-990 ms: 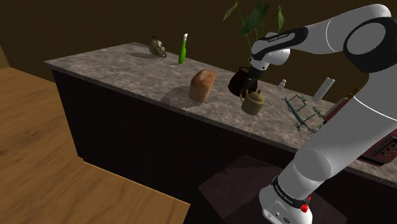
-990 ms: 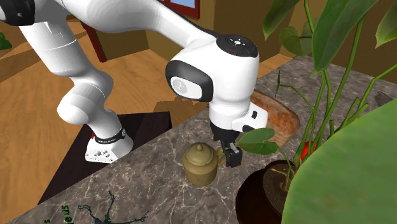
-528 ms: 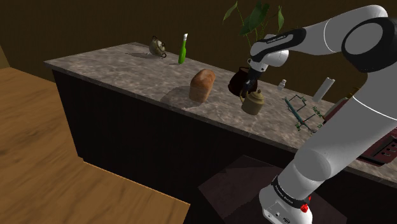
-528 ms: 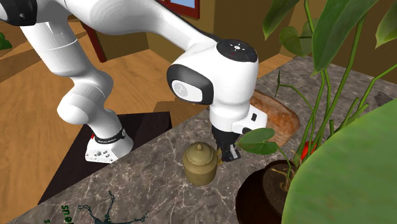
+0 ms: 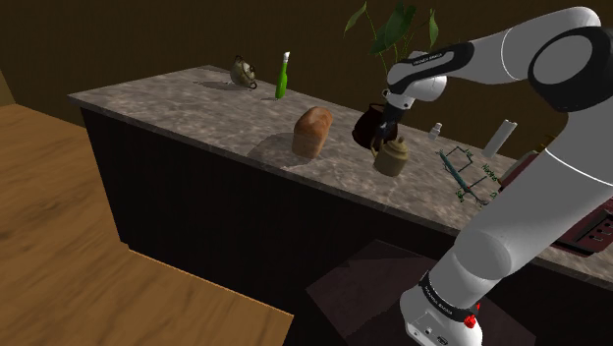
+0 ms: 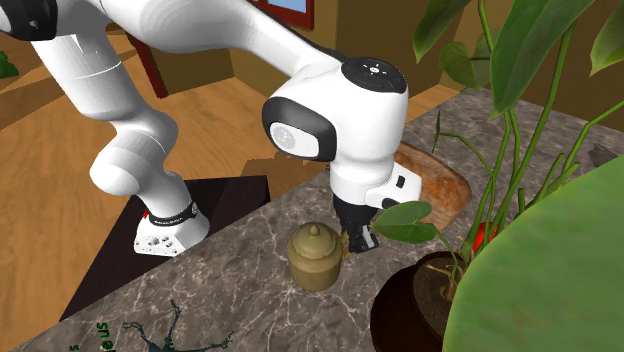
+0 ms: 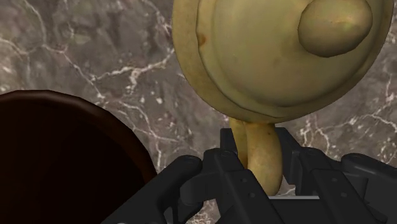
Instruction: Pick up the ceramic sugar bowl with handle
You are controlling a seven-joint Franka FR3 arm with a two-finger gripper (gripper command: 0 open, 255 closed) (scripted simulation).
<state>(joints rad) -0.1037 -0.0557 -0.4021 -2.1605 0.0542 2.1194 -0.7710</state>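
The sugar bowl (image 5: 392, 157) is an olive-tan lidded pot with a round knob and a loop handle. It stands upright at the marble counter (image 5: 196, 108), beside a dark plant pot (image 5: 370, 125). My gripper (image 5: 384, 139) comes down between the two and is shut on the bowl's handle. In the wrist view the two black fingers (image 7: 229, 162) clasp the pale handle, with the gripper (image 7: 259, 167) right under the bowl (image 7: 273, 57). From the second exterior view the gripper (image 6: 357, 240) sits against the side of the bowl (image 6: 315, 257). Whether the bowl's base still touches the counter I cannot tell.
The dark plant pot (image 6: 420, 300) with its leafy stems stands close to the gripper. A brown bread loaf (image 5: 312, 132) lies further along the counter. Beyond it are a green bottle (image 5: 282, 77) and a small pot (image 5: 243, 71). A green wire piece (image 5: 462, 172) lies nearer the stand.
The fingers stood open around the handle a second ago and have since closed on it. The bowl and arm have hardly shifted.
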